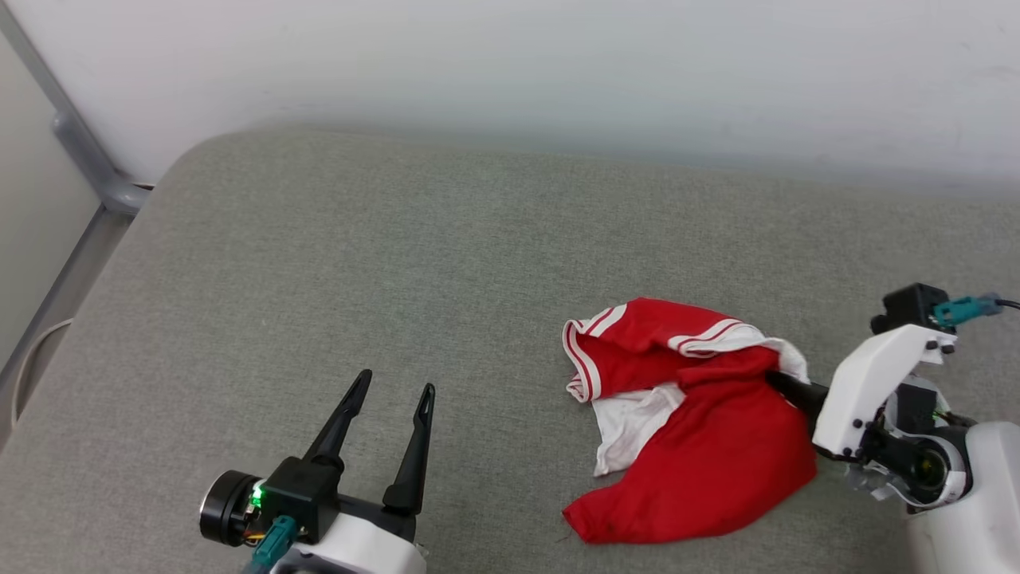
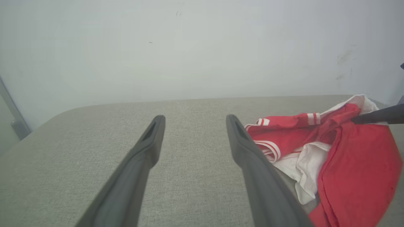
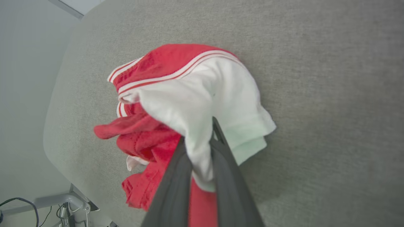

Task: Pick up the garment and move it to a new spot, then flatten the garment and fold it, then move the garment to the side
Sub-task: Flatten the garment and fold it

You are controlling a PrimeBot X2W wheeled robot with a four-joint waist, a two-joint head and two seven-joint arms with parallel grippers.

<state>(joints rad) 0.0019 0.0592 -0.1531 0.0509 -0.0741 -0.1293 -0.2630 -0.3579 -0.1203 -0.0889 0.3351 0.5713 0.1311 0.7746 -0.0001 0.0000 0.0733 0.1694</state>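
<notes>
The garment (image 1: 701,430) is a red jersey with white sleeves and striped trim, bunched up on the grey table at the right. My right gripper (image 1: 777,381) reaches into its right side and is shut on a fold of white sleeve and red cloth. In the right wrist view the white sleeve (image 3: 205,104) is pinched between the two dark fingers (image 3: 170,189). My left gripper (image 1: 396,389) stands open over bare table at the lower left, well apart from the garment (image 2: 347,157), which lies to its right.
The grey padded table (image 1: 319,279) runs back to a white wall (image 1: 510,64). A grey metal frame (image 1: 88,159) stands off the table's left corner. Cables and a frame leg (image 3: 63,201) lie on the floor below the table's edge.
</notes>
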